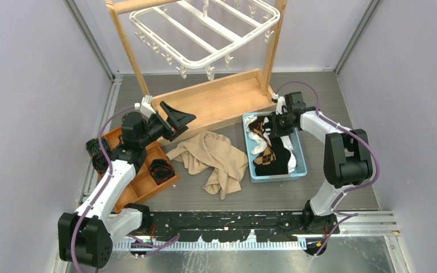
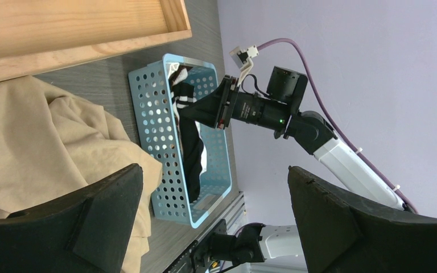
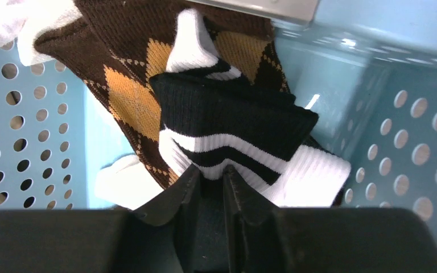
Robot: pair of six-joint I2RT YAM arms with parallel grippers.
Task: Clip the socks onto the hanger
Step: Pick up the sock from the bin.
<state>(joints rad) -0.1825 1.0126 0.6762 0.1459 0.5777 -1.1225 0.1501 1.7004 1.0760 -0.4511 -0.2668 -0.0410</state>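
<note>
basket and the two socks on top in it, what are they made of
The basket: likely moulded plastic, pale blue, slight sheen; thin rigid walls with even round holes. The striped sock: ribbed knit, matte, perhaps cotton; fine ribs show. The brown sock: finer matte knit, diamonds knitted in; fibre unclear.

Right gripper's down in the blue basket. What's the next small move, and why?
Probably lift straight up: the right gripper appears to pinch the black sock with white stripes inside the blue perforated plastic basket, and the white plastic hanger frame hangs higher up.
</note>
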